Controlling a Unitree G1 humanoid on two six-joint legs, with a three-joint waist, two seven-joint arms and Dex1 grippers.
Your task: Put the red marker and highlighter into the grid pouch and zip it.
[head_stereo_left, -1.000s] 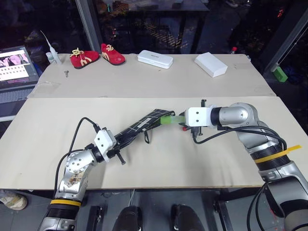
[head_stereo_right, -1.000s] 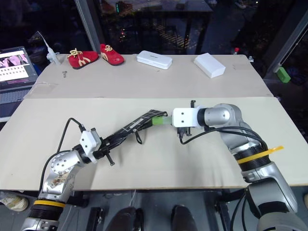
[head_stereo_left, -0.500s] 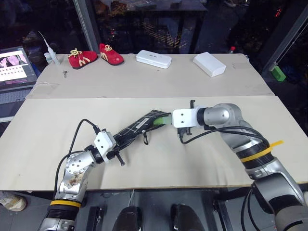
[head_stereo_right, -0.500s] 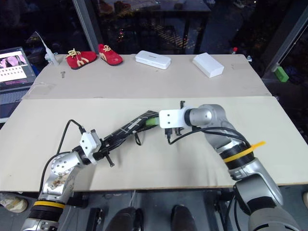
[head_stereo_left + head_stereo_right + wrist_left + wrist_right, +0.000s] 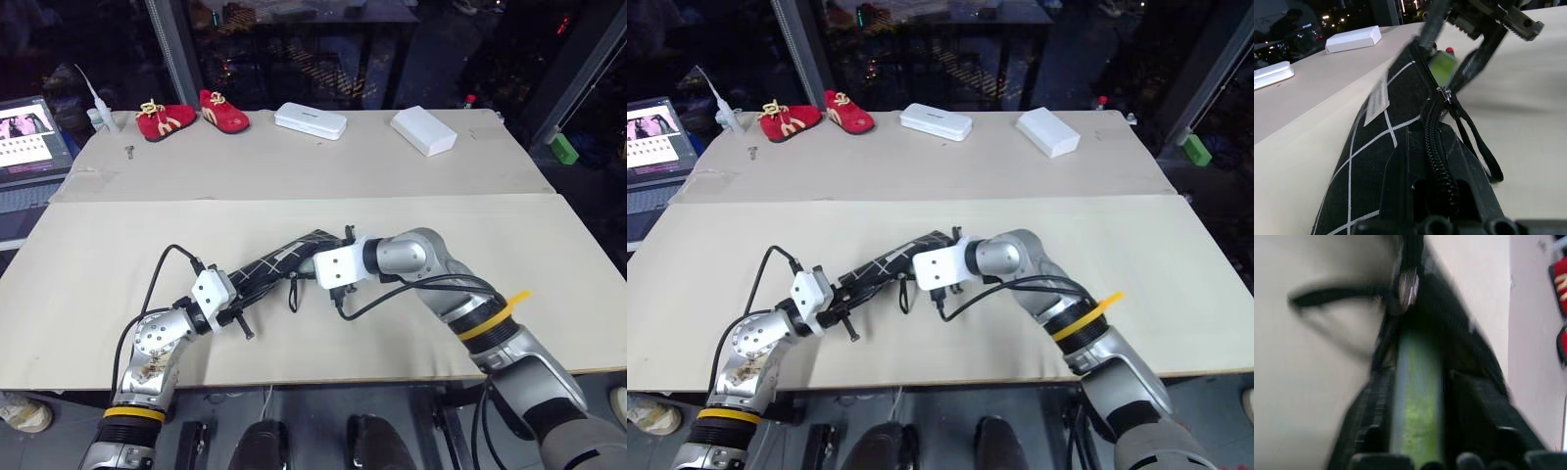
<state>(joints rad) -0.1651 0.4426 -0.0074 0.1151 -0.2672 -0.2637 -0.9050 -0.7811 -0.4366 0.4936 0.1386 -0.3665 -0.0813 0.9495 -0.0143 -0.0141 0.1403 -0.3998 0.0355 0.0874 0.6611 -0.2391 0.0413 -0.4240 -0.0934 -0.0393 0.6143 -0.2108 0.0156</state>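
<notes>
A: Where's the chunky translucent green highlighter [image 5: 1443, 67]?

B: Inside the soft black white-gridded fabric pouch [image 5: 279, 259]; the right gripper [image 5: 1469, 49] stands parted around it. The left gripper [image 5: 238, 306] pinches the limp pouch's end.

A: Grip the red marker next.

Even overhead light falls on the pale worktop [image 5: 118, 245], bright against the dark background across the top of both head frames, where small glints and reflections show. Shadows under the arms are soft and short. The left wrist picture is sharp on the grid pouch [image 5: 1381, 147] in the lower frame and smeared at the top, while the right wrist picture is blurred throughout, the highlighter [image 5: 1418, 396] a soft green streak.
</notes>
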